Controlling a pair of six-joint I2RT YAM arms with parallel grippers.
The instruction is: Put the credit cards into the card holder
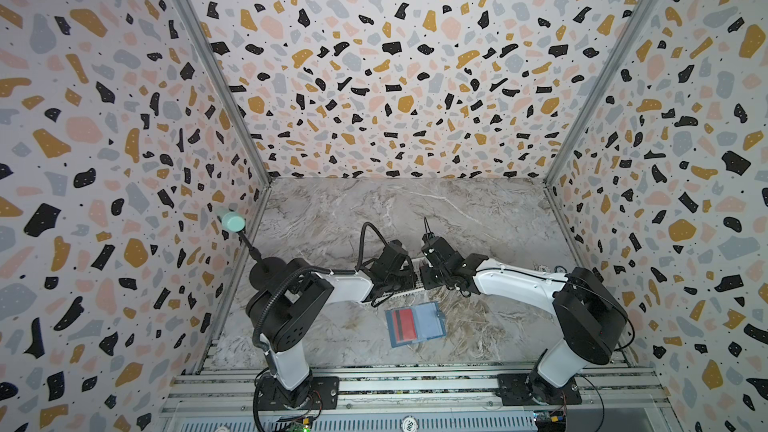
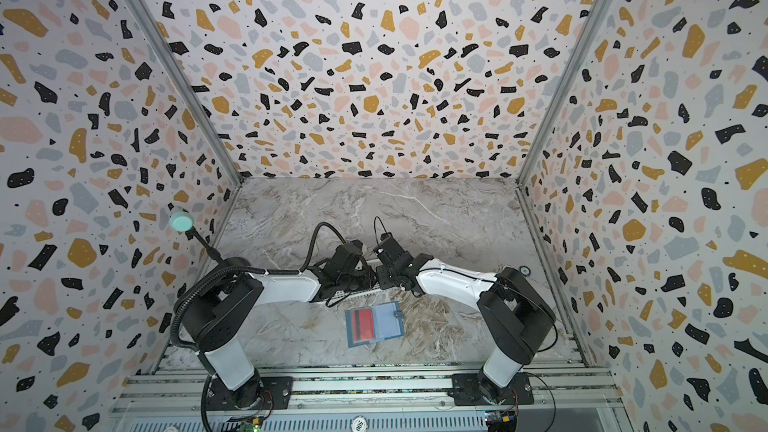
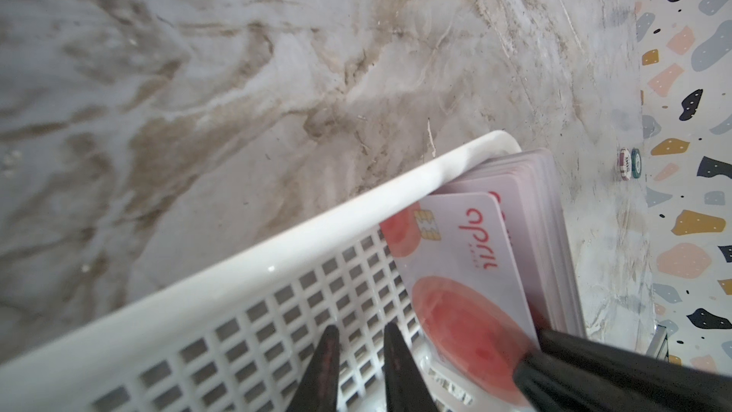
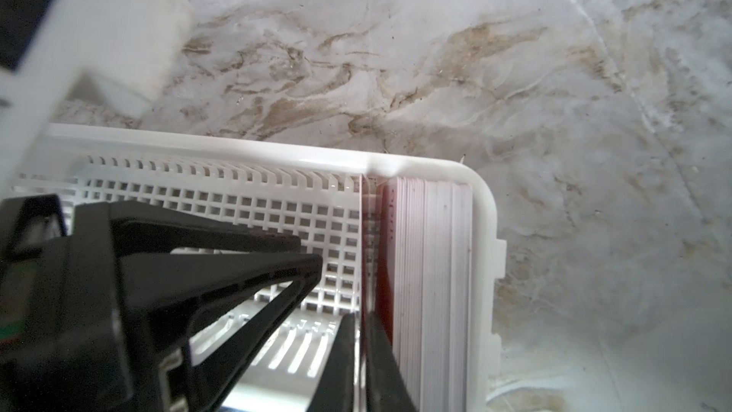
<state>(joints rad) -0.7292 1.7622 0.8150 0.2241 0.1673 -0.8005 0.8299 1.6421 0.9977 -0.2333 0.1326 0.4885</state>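
Pinching in the almost-shut right hand [image 4: 359, 323] the front pale, red-circled plastic credit card [image 3: 455, 263], upright, stack [image 4: 431, 271] just beyond, inside white slotted basket [image 3: 277, 239]; left hand [image 3: 360, 330] alongside, slightly parted, empty.

Credit cards [image 4: 431, 291] upright; card holder [image 1: 430, 320] open
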